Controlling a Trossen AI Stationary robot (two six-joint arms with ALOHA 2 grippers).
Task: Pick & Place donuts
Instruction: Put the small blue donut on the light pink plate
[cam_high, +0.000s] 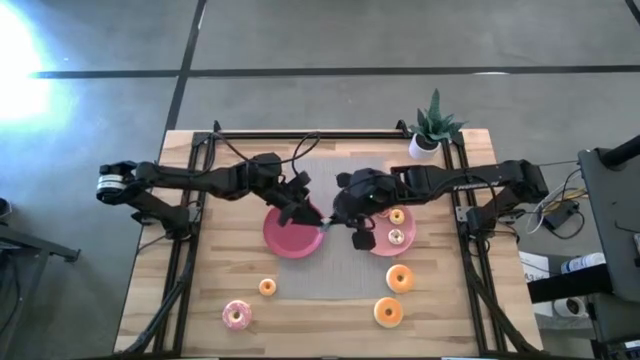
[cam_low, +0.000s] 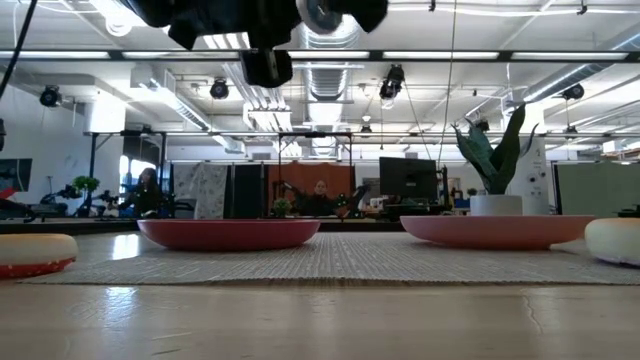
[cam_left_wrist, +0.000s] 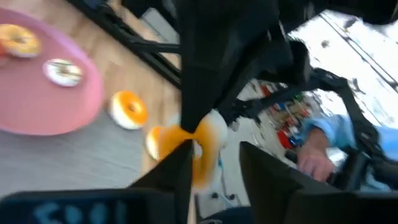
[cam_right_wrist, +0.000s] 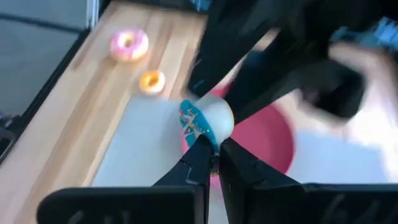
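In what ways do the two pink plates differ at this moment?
The left plate holds no donuts; the right plate holds three donuts. The right plate lies nearer the potted plant than the left plate. Both are round and pink; between them the right gripper, shut on a blue donut, meets the open left gripper.

Grey concrete floor lay around the pale wooden table; fluorescent ceiling strip lights glowed over distant desks.

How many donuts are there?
8. Three donuts sit on the right plate. Big orange ones, a small orange one and a pink one lie on the table. The right gripper holds a blue one. The arms may hide more.
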